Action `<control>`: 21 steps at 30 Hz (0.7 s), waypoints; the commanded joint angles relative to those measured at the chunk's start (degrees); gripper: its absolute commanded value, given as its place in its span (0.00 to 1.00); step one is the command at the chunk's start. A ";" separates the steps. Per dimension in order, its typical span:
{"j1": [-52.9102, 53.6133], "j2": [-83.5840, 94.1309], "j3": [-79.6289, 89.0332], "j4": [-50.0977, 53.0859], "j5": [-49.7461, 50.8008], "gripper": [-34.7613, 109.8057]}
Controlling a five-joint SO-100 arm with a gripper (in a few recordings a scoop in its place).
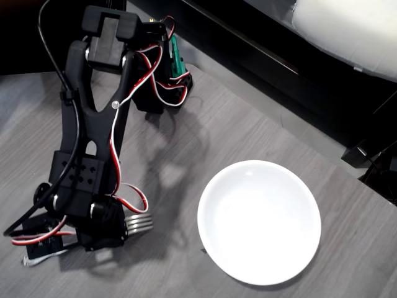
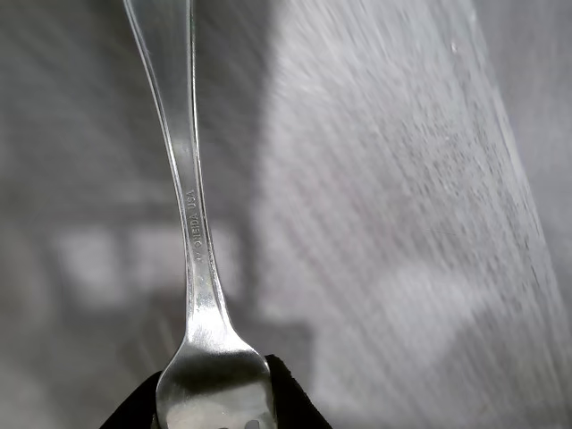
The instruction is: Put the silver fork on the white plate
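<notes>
The silver fork [image 1: 139,222] shows its tines sticking out to the right of my black gripper [image 1: 110,228] at the lower left of the overhead view. In the wrist view the fork [image 2: 189,206] stays sharp from handle down to the base of the tines, while the grey table behind it is streaked. A black finger [image 2: 290,399] cups the fork's head at the bottom edge, so the gripper is shut on it. The white plate [image 1: 214,248] lies bare on the table to the right of the gripper, about a hand's width from the tines.
The arm's base with a green board [image 1: 177,59] stands at the top left. The grey wooden table [image 1: 186,149] ends along a diagonal edge at the upper right, beyond which are dark furniture and a white cushion [image 1: 347,28].
</notes>
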 commanded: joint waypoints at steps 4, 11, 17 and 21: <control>-4.31 13.80 -2.20 5.54 0.88 0.24; -16.70 25.40 -2.20 11.25 5.80 0.24; -31.90 27.16 -1.76 12.48 12.83 0.24; -38.06 21.71 -2.11 8.96 16.35 0.24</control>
